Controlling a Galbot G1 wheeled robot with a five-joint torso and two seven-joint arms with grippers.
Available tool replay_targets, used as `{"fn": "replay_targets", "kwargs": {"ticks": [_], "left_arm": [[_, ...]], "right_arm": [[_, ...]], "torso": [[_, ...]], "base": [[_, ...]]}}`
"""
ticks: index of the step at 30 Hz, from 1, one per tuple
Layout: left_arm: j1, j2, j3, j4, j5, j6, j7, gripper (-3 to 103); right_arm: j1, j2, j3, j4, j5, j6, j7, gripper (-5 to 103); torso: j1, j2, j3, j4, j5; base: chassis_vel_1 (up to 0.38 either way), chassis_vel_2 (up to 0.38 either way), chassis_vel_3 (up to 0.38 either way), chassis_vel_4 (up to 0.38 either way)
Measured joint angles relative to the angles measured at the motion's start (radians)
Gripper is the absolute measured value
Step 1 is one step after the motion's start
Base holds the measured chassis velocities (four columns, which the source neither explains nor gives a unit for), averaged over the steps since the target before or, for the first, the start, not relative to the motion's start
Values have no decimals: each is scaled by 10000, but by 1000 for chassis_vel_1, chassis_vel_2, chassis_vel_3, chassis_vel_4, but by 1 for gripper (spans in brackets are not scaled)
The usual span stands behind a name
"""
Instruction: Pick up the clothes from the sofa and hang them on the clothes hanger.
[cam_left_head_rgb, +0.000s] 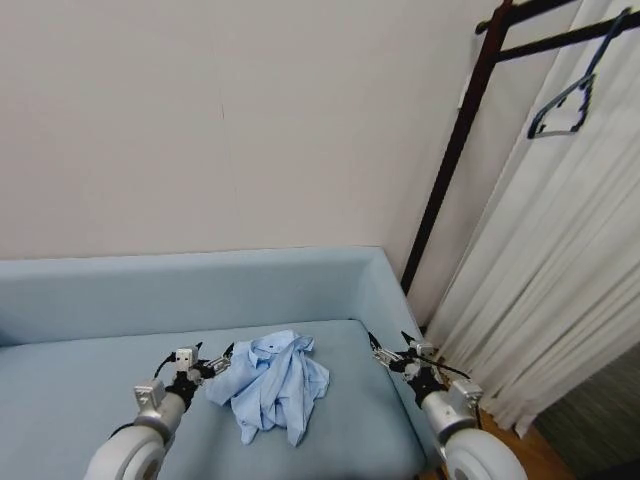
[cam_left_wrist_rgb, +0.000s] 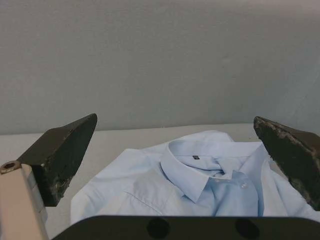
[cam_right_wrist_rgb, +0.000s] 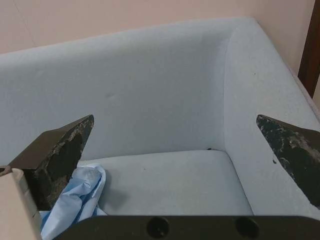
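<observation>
A crumpled light blue shirt (cam_left_head_rgb: 272, 383) lies on the seat of the pale blue sofa (cam_left_head_rgb: 90, 390). In the left wrist view its collar and buttoned front (cam_left_wrist_rgb: 200, 175) face the camera. My left gripper (cam_left_head_rgb: 218, 360) hovers open just left of the shirt, nothing between its fingers (cam_left_wrist_rgb: 62, 155). My right gripper (cam_left_head_rgb: 388, 355) is open to the right of the shirt, near the sofa's right arm, with bare seat ahead of it. A blue clothes hanger (cam_left_head_rgb: 565, 105) hangs from the dark rack (cam_left_head_rgb: 450, 150) at the upper right.
The sofa's right armrest (cam_right_wrist_rgb: 260, 100) and backrest (cam_left_head_rgb: 200, 290) enclose the seat. A white curtain (cam_left_head_rgb: 560, 290) hangs right of the rack, against a plain wall. Wooden floor shows at the bottom right.
</observation>
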Motion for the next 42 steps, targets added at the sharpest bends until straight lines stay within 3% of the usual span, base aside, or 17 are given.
{"fn": "replay_targets", "kwargs": {"ticks": [6, 9, 10, 14, 16, 20, 26, 33, 42], "left_arm": [[97, -250, 22, 133, 269, -197, -18, 100], [-441, -232, 437, 383, 6, 569, -865, 100], [-441, -232, 437, 383, 6, 569, -865, 100], [-1398, -91, 1302, 888, -819, 1492, -2175, 100], [-1506, -115, 1424, 999, -934, 1608, -2399, 100], [-1566, -468, 1587, 1393, -1026, 1725, -2966, 100], [-2146, -637, 2214, 1783, -993, 1700, -2952, 100], [-2972, -773, 2982, 2163, -866, 1543, -2743, 100], [-4331, -941, 3965, 3239, -989, 1809, -3137, 100]], "right_arm": [[-104, 70, 103, 64, -35, -6, -46, 100], [-126, -5, 94, 26, -56, -7, -59, 100], [-126, -5, 94, 26, -56, -7, -59, 100], [-88, -171, -58, -140, -56, -6, -30, 100], [0, -264, -182, -232, -47, -6, -18, 100], [544, -695, -939, -725, 29, -7, 46, 100], [552, -769, -1012, -829, 38, 0, 86, 100], [608, -832, -1079, -929, 48, 8, 154, 100], [852, -957, -1271, -1233, 103, 22, 207, 100]], "torso": [[0, 0, 0, 2, 0], [0, 0, 0, 2, 0], [0, 0, 0, 2, 0], [0, 0, 1, -6, -1], [0, 0, 0, -8, -1], [0, -1, 1, 13, 2], [0, 0, 1, -4, 1], [0, 0, 1, 0, 1], [0, -1, 1, -1, 1]], "base": [[0, 0, 0, 0], [0, 0, 0, 0], [0, 0, 0, 0], [0, 0, 0, 0], [0, 0, 0, 0], [0, 0, 0, 0], [0, 0, 0, 0], [0, 0, 0, 0], [0, 0, 0, 0]]}}
